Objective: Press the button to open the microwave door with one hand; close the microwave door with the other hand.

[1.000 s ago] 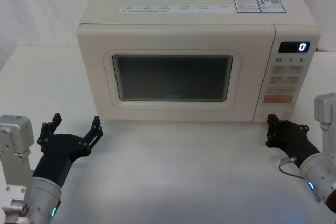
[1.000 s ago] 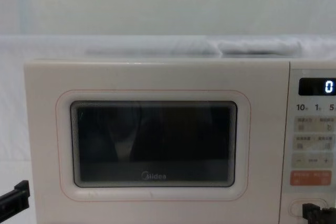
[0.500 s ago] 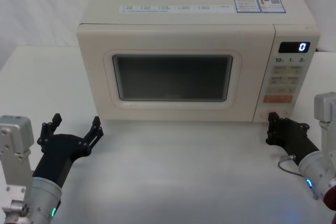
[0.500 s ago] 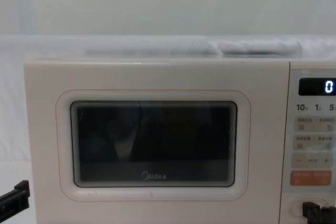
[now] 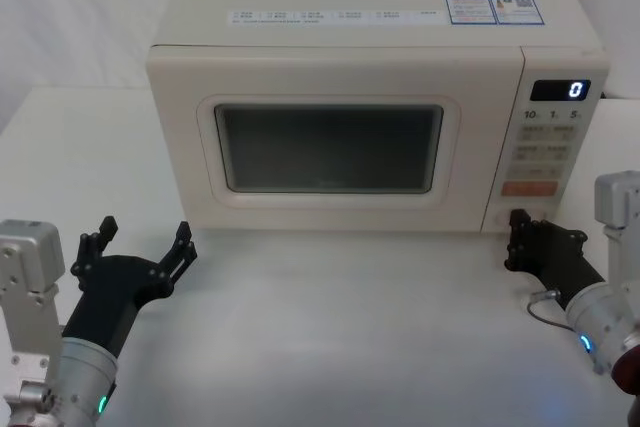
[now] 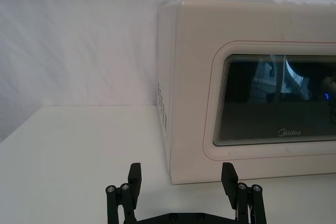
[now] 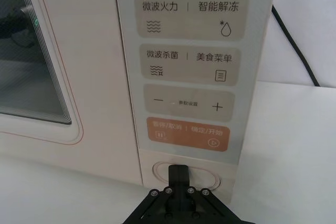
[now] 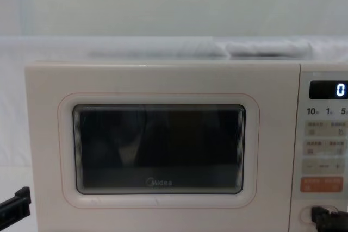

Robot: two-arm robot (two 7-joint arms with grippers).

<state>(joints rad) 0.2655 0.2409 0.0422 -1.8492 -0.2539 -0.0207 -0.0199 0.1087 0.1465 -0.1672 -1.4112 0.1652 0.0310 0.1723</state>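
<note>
The microwave door (image 5: 330, 147) (image 8: 157, 148) sits flush and closed, cream with a dark window and a Midea logo. The wide cream button (image 7: 210, 174) (image 8: 308, 213) lies at the bottom of the control panel. My right gripper (image 5: 517, 228) (image 7: 177, 173) (image 8: 325, 220) is shut, its joined tips right at the middle of the button. My left gripper (image 5: 144, 235) (image 6: 181, 174) stands open low over the table, in front of the microwave's left corner and apart from the door (image 6: 273, 98).
An orange key (image 7: 187, 134) sits just above the button, below the cream keys. The display (image 5: 560, 89) reads 0. A black cable (image 7: 294, 45) runs behind the microwave's right side. White table (image 5: 340, 327) stretches between the two arms.
My right gripper has crept forward, closer to the panel's bottom, onto the button. The left arm and the door have not moved.
</note>
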